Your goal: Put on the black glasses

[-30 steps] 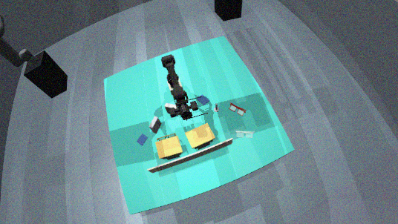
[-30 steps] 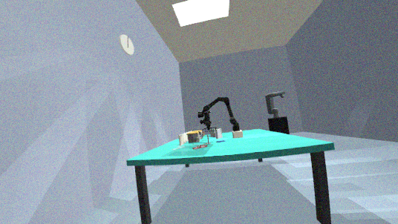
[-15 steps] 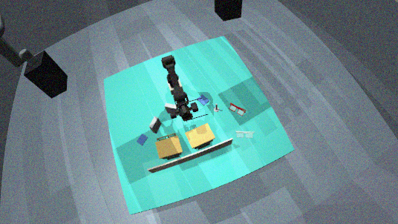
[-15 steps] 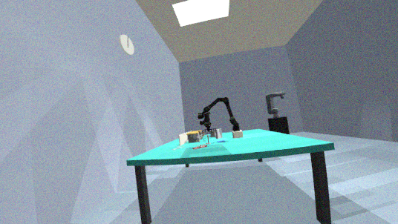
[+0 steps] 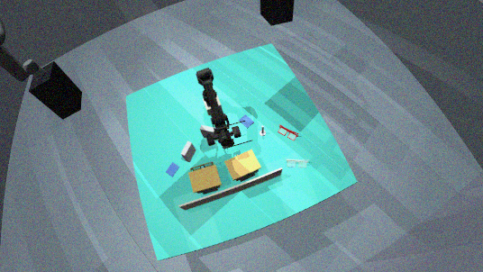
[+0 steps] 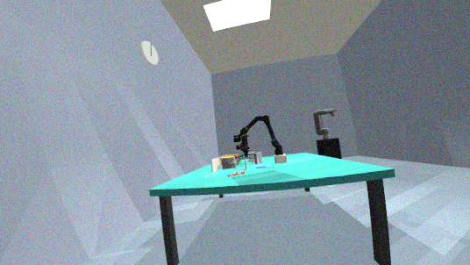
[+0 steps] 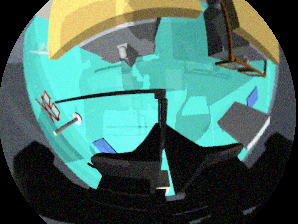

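Note:
The black glasses (image 5: pixel 243 142) (image 7: pixel 110 94) are held off the table. My gripper (image 5: pixel 226 140) (image 6: pixel 245 153) (image 7: pixel 159 125) is shut on them, and one long temple reaches left in the wrist view. One display head (image 5: pixel 243 165) (image 6: pixel 228 162) (image 7: pixel 125 15) has a tan top, a grey face and a small pale nose, and wears no glasses. The gripper is above the table in front of this head, with a gap between. The other head (image 5: pixel 205 178) (image 7: pixel 245 25) stands beside it, with brown-framed glasses (image 5: pixel 202 166) (image 7: pixel 240 65) at its face. I cannot make out the yellow tag.
A long pale wall (image 5: pixel 232 189) stands behind the heads. Red glasses (image 5: pixel 288 132) (image 7: pixel 49 105), clear glasses (image 5: pixel 297 163) and a small post (image 5: pixel 262 131) (image 7: pixel 67 125) are to one side. A grey box (image 5: pixel 188 151) (image 7: pixel 242 124) stands on the other side.

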Motion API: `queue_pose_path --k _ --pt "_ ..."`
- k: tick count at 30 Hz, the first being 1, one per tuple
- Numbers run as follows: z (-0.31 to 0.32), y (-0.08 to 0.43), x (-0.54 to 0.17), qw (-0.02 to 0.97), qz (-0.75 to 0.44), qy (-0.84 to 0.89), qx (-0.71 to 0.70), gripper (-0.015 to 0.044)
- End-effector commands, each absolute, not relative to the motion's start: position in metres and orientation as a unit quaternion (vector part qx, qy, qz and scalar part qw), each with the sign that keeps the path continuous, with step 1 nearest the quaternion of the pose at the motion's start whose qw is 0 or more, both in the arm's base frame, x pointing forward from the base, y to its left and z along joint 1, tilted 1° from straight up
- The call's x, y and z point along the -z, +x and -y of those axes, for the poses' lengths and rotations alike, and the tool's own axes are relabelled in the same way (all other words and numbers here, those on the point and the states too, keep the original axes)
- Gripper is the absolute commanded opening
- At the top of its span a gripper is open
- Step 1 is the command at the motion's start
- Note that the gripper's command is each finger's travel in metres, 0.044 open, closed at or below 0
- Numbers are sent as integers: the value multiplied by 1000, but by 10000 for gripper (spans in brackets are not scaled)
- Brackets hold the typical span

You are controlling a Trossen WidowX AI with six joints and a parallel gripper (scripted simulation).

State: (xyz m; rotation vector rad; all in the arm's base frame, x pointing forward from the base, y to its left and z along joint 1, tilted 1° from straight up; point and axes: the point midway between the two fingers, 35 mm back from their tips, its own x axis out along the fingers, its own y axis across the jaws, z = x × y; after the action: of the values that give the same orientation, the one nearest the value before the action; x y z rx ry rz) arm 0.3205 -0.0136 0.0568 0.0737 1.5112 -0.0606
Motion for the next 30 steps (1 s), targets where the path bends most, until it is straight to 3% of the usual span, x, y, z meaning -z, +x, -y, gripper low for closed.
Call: queue_pose_path --k 1,30 --pt "13 318 -47 721 -692 36 27 0" --pt "12 318 -15 721 -692 36 27 0"
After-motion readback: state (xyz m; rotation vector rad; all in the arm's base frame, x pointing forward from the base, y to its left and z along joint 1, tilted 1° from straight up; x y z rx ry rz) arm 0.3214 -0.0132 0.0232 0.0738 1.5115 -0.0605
